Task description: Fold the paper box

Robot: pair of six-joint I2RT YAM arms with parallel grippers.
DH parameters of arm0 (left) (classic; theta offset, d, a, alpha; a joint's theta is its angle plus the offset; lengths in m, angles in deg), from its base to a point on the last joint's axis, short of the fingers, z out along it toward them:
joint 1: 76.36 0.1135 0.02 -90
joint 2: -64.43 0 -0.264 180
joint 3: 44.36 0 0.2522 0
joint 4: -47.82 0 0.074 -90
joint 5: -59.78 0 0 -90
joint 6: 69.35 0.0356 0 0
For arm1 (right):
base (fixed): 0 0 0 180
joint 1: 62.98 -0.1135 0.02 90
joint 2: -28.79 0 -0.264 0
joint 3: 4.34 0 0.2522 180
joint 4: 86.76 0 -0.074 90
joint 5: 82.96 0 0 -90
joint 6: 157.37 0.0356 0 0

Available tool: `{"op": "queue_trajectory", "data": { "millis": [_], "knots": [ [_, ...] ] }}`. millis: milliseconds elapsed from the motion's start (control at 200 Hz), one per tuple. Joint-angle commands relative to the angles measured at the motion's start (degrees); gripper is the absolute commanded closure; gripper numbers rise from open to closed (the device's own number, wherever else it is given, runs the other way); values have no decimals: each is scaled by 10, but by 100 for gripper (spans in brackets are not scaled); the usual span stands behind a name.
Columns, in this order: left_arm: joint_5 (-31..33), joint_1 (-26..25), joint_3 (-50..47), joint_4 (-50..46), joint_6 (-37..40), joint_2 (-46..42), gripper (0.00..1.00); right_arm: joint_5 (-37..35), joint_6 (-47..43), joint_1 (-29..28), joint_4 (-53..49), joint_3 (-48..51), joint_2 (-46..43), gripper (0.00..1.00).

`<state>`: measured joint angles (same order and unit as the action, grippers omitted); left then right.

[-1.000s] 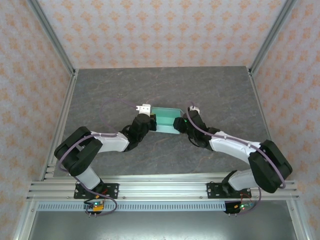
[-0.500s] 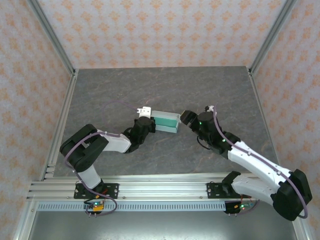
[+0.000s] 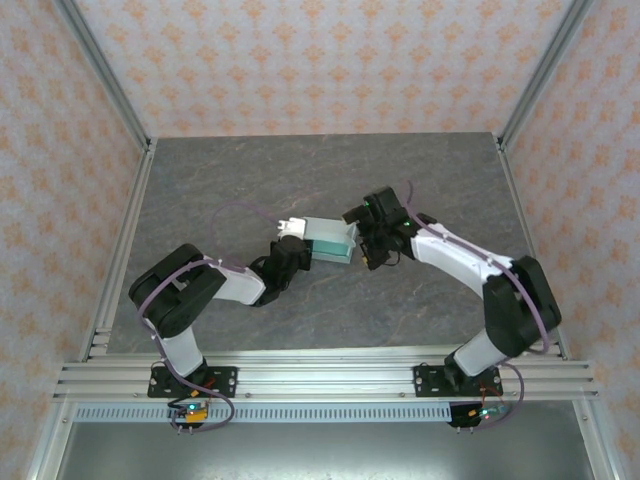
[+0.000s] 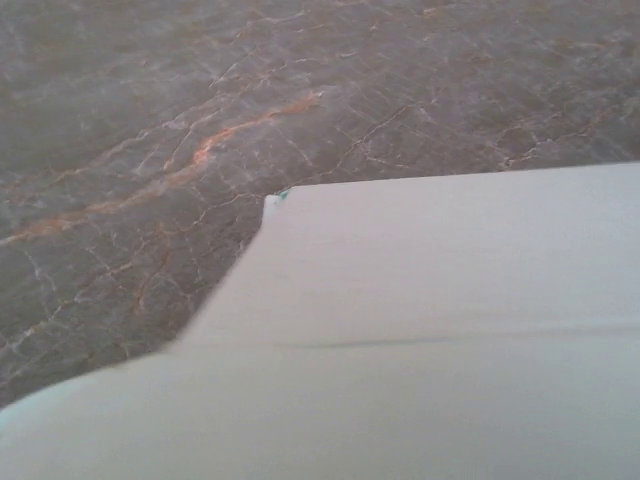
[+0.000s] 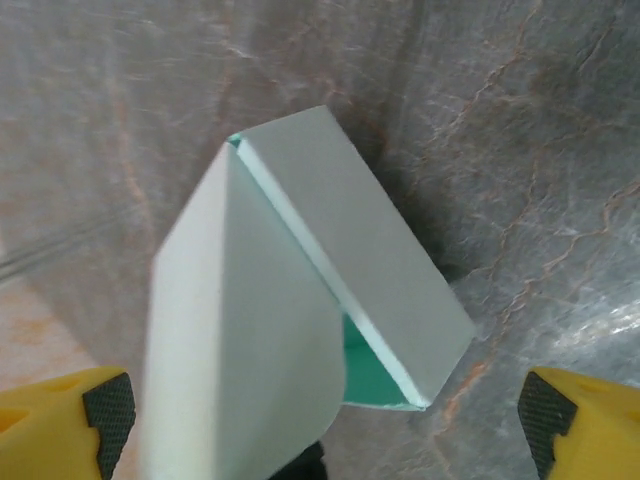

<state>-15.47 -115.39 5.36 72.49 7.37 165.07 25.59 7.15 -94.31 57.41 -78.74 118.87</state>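
**Q:** Where does the paper box [image 3: 331, 240] lie?
**A:** Between the two grippers, above the grey marbled table [image 3: 200, 180]; its left end meets the left gripper [image 3: 303, 247]; its right end sits just ahead of the right gripper [image 3: 360, 238].

**Q:** What is the state of the right gripper [image 5: 325, 418]?
**A:** Released; its yellow fingers [image 5: 60, 420] stand wide apart, one at either side; the paper box [image 5: 330, 250] rises between and beyond them, a pale flap leaning over a darker green inside; whether the flap touches the left-hand pad cannot be told.

**Q:** And the left gripper?
**A:** Its wrist view has the paper box [image 4: 430, 330] close under the camera, with the table [image 4: 150, 120] beyond it; whether its jaws clamp the card cannot be told.
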Motion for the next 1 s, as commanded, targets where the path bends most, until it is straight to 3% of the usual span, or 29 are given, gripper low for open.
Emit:
{"op": "queue_trajectory", "data": {
  "millis": [0,260,606,746,851,996],
  "knots": [
    [-40,-3,0,-46,12,-6,56,-24,-68,6,-106,-60,53,1],
    [-104,-3,-26,-74,3,-73,51,-29,-100,6,-94,-55,125,3],
    [-186,-4,-93,-130,0,-254,48,-55,-117,7,-90,-58,161,3],
    [-134,1,-82,-173,25,-306,46,-60,-136,8,-92,-66,162,3],
    [-132,60,-25,-213,-10,-277,42,-72,-162,8,-103,-70,158,3],
    [-201,130,74,-245,-38,-154,42,-58,-198,13,-104,-73,140,3]
  ]
}}
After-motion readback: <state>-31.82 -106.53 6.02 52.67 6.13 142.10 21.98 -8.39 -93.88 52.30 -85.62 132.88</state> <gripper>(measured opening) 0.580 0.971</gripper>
